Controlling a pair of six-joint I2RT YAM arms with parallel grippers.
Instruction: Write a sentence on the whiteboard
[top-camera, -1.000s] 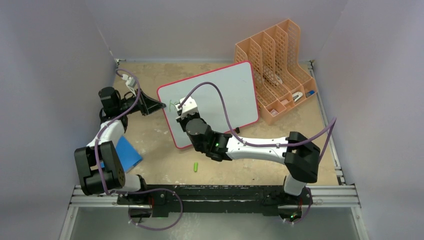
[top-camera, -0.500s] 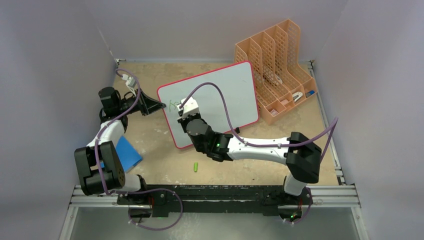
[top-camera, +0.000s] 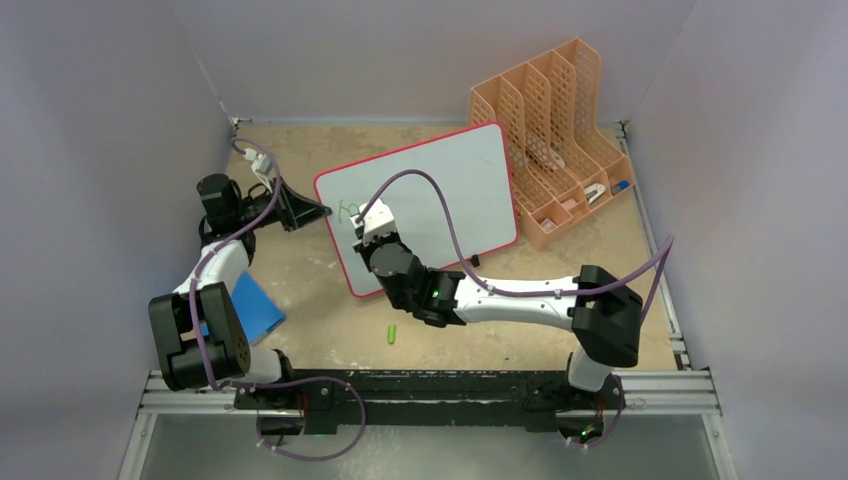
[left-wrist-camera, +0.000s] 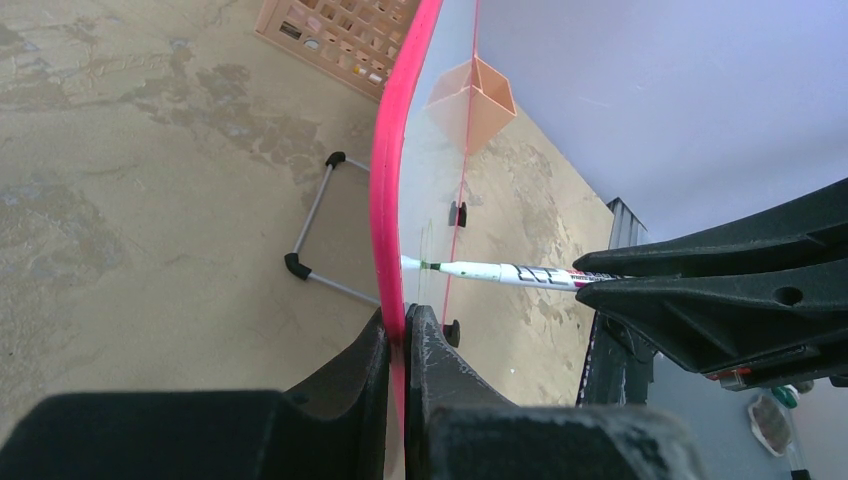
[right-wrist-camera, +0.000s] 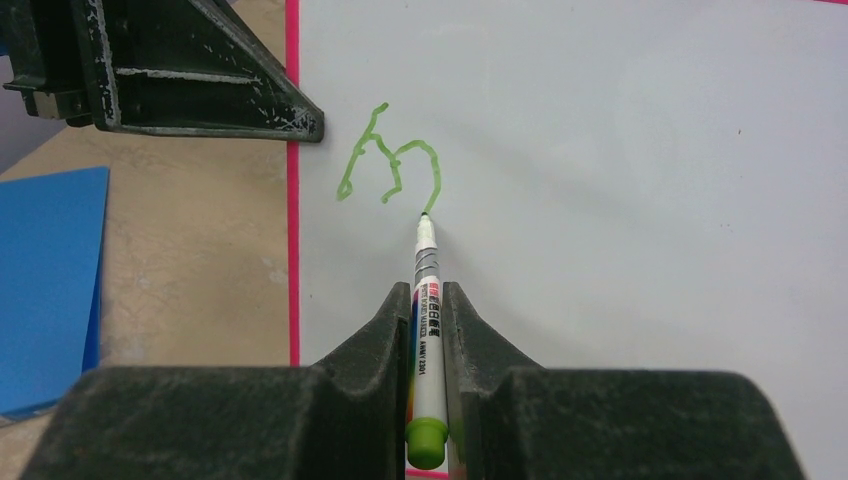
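The whiteboard (top-camera: 440, 190), white with a pink-red rim, lies tilted in the middle of the table. My left gripper (top-camera: 322, 211) is shut on its left rim (left-wrist-camera: 392, 200). My right gripper (top-camera: 362, 222) is shut on a white marker with a green end (right-wrist-camera: 428, 330), its tip touching the board (right-wrist-camera: 600, 150). The sentence (right-wrist-camera: 390, 165) is only a green "m" near the left rim, seen small in the top view (top-camera: 347, 211). The marker also shows in the left wrist view (left-wrist-camera: 490, 272).
An orange file rack (top-camera: 555, 140) stands at the back right against the board. A blue pad (top-camera: 255, 305) lies at the left by my left arm. A green marker cap (top-camera: 392, 333) lies on the table in front of the board.
My right gripper has drawn the marker slightly toward me, down the last stroke of the "m". The left gripper and board have not moved.
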